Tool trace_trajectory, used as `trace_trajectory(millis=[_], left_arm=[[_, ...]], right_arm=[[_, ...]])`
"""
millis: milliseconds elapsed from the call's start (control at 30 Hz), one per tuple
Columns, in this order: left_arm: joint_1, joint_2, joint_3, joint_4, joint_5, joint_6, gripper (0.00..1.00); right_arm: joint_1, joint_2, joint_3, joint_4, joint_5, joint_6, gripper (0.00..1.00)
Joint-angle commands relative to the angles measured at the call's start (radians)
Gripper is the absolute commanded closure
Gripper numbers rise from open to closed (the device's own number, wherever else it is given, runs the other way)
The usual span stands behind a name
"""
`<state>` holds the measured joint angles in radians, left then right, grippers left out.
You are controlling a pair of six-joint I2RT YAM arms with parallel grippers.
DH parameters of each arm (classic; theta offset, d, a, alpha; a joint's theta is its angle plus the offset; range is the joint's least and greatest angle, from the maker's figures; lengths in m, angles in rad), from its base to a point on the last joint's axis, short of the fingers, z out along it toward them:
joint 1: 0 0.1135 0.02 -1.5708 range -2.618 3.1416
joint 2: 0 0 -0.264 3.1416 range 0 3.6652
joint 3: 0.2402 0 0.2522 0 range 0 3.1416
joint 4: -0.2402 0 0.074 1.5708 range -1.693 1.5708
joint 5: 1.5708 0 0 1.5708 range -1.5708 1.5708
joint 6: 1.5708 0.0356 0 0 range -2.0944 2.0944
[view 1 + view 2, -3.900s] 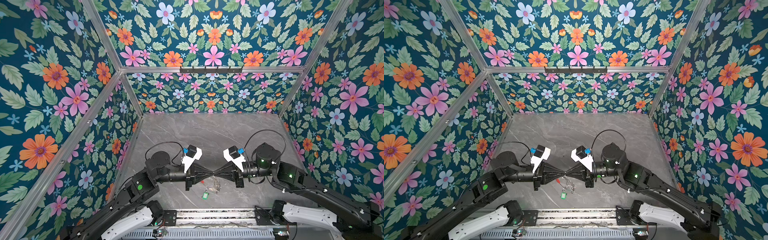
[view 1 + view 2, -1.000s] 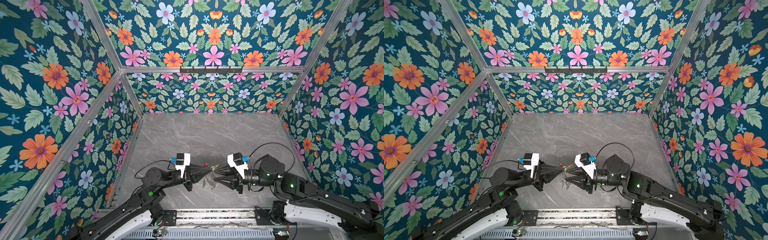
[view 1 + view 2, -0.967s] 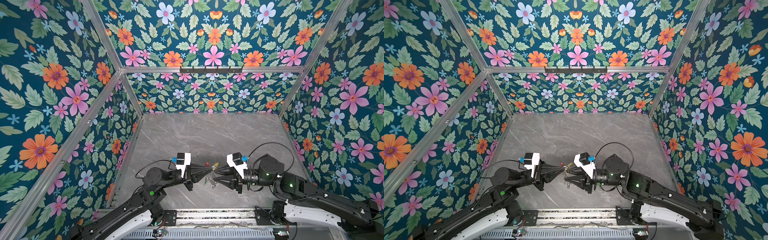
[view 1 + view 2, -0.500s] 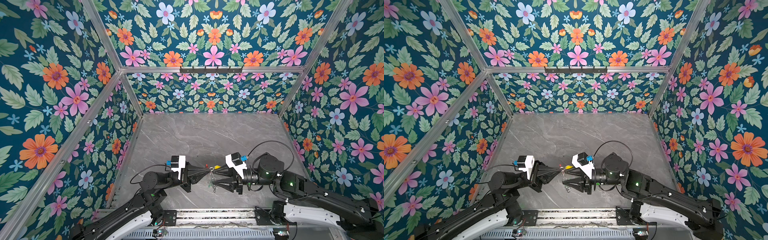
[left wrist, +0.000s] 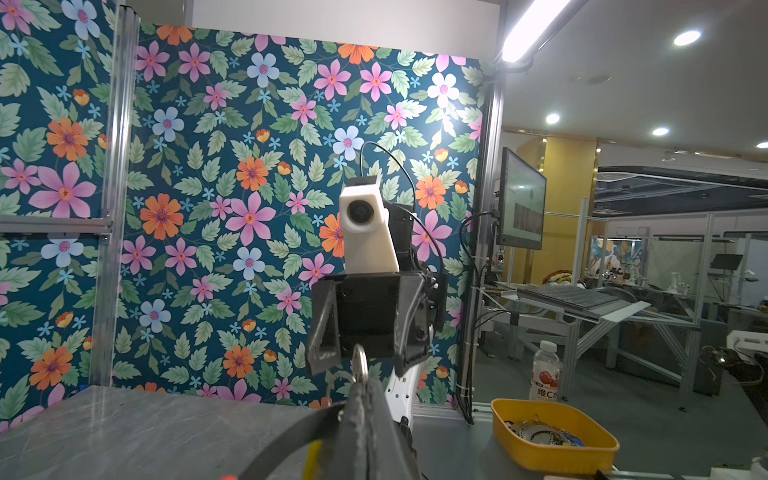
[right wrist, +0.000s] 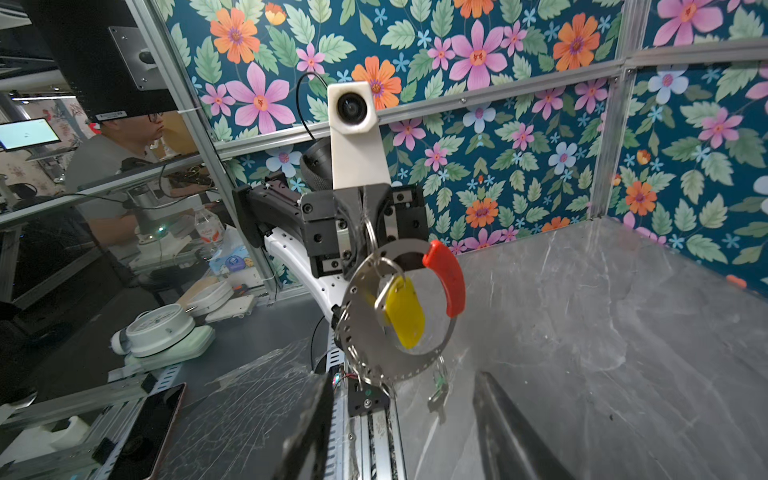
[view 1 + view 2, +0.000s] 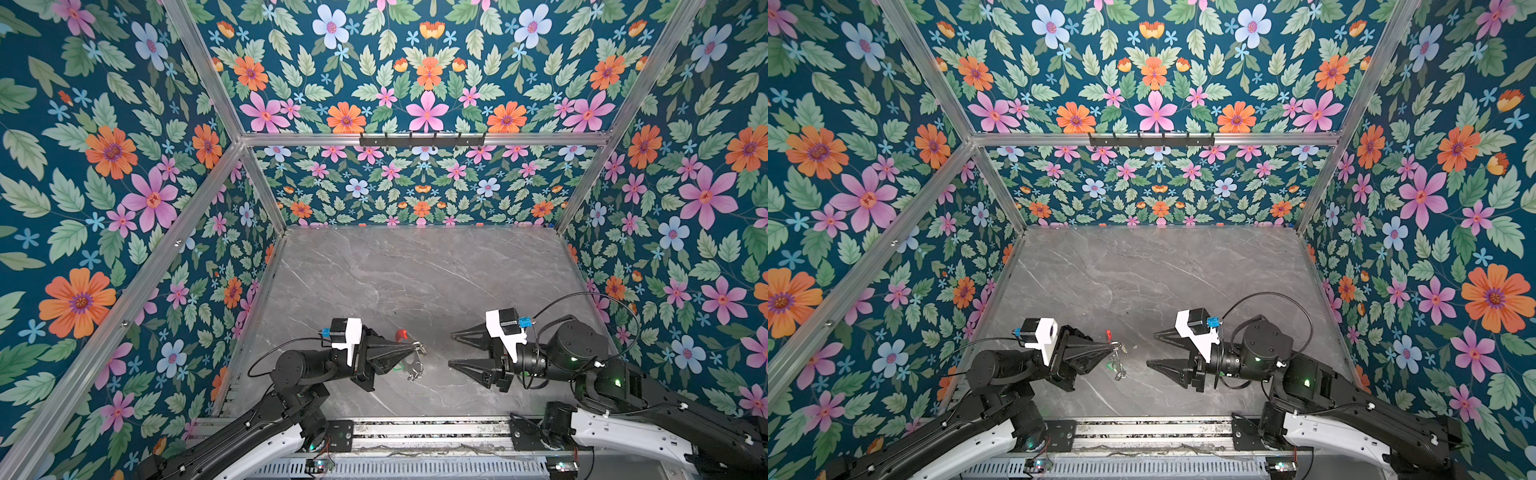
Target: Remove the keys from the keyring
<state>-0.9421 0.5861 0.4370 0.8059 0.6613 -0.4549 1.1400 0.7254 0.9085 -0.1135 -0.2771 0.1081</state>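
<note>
**Left gripper** (image 7: 412, 352): lower middle of both top views. Jaws pressed fully together on the rim of the keyring (image 6: 399, 320). It holds the ring off the table (image 7: 415, 270), with the ring's flat face turned toward the other arm.

**Keyring**: flat grey ring at the centre of the right wrist view, with small wire loops round the rim. The red sleeve (image 6: 445, 276) sits on its upper right arc. In both top views the ring shows small, right at the left fingertips.

**Keys** (image 6: 436, 397): both on the ring. The yellow tag (image 6: 404, 313) hangs across the ring's opening from a loop at the upper left rim. The green tag (image 6: 438, 380) hangs below the lower rim and is blurred.

**Right gripper** (image 7: 452, 350): lower right of middle in both top views. Jaws well apart and holding nothing. The tips point at the ring, near it but apart from it.

**In the way**: in the left wrist view the left gripper's own closed fingers (image 5: 365, 419) cover part of the ring. One loop shows above them.

**Surroundings**:
- Floral walls (image 7: 124, 166) stand on three sides.
- A black hook rail (image 7: 422, 139) runs along the back frame bar, upper middle of the top views.
- Outside the cell, the left wrist view shows a yellow tray (image 5: 540, 455) at lower right, a bottle (image 5: 544, 370) beside it and a monitor (image 5: 521, 199) at right of centre.
- The right wrist view shows a person (image 6: 112, 166) at upper left and a phone (image 6: 145, 432) at lower left.
</note>
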Motion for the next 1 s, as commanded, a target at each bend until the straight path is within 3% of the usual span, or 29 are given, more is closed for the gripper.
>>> trace_trajectory(millis=[0,133,300,500,967], left_arm=[[0.002,0.018,0.003,0.093,0.067,-0.050,1.00],[0.001,0.039,0.005,0.136,0.109,-0.085,1.00],[0.001,0.059,0.000,0.199,0.146,-0.131,1.00],[0.002,0.082,0.000,0.241,0.170,-0.159,1.00],[0.000,0.107,-0.001,0.268,0.176,-0.180,1.00]], right_arm=[[0.001,0.039,0.040,-0.030,-0.011,-0.046,0.44],[0.001,0.086,0.079,-0.035,-0.121,-0.055,0.42],[-0.016,0.100,0.095,-0.055,-0.162,-0.075,0.42],[-0.115,0.122,0.098,-0.026,-0.375,-0.018,0.44],[-0.116,0.195,0.129,0.009,-0.479,-0.004,0.54]])
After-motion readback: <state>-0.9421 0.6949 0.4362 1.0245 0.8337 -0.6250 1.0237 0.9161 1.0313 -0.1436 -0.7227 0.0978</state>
